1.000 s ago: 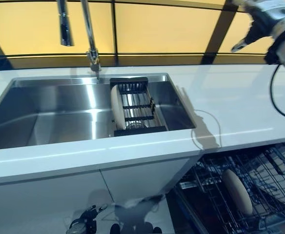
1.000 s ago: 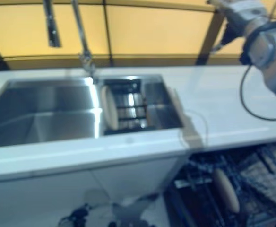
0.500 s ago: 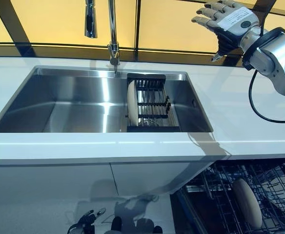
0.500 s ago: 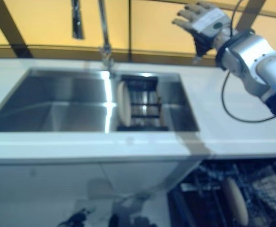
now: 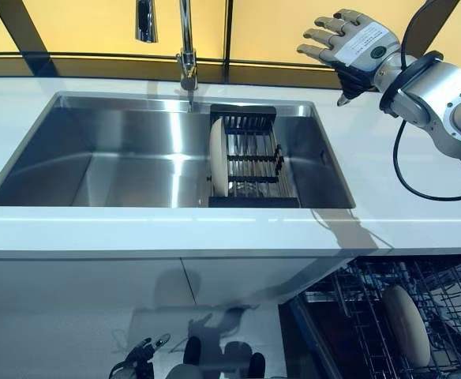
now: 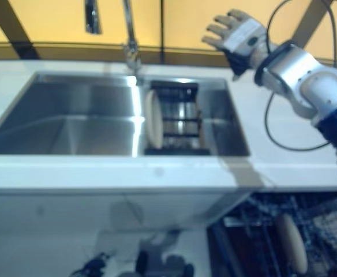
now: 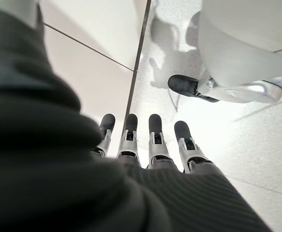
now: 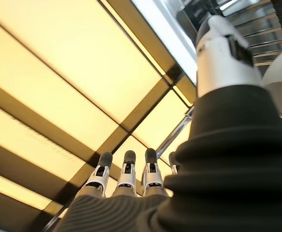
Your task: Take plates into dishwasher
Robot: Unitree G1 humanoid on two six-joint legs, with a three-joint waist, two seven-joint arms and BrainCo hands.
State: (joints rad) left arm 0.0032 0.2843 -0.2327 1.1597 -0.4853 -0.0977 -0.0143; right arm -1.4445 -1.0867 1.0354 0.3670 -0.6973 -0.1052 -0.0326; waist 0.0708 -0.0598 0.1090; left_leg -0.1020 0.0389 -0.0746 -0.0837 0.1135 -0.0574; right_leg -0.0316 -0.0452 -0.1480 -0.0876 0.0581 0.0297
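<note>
One cream plate [image 5: 219, 157] standing on edge at the left end of a black drying rack [image 5: 252, 158], inside the right part of the steel sink [image 5: 96, 158], still waiting to be moved. A second plate [image 5: 406, 324] already upright among the wires of the dishwasher rack [image 5: 444, 292], pulled out below the counter's front edge at the right. Judged from that: roughly halfway, one plate loaded and one left, with no other plates visible in the sink or on the counter [image 5: 388, 205]. Right hand [image 5: 349, 43] raised high over the counter's back edge, just right of the sink's far right corner, fingers spread straight and wide, holding nothing and touching nothing; well apart from the plate in the rack. Left hand [image 7: 146, 140] hanging low by the floor in front of the white cabinet [image 5: 238, 292], fingers straight and relaxed, empty, seen mainly in its own wrist view. Still to do, as a guess: lowering the right hand into the sink, closing on the rim of the standing plate, lifting it clear of the rack's bars and the sink wall, then carrying it down past the counter's front edge to a free slot beside the loaded plate. Faucet [image 5: 186, 47] rising from the sink's back edge just left of the rack, near enough to matter on the reach. Yellow panelled wall [image 5: 278, 28] behind the counter.
</note>
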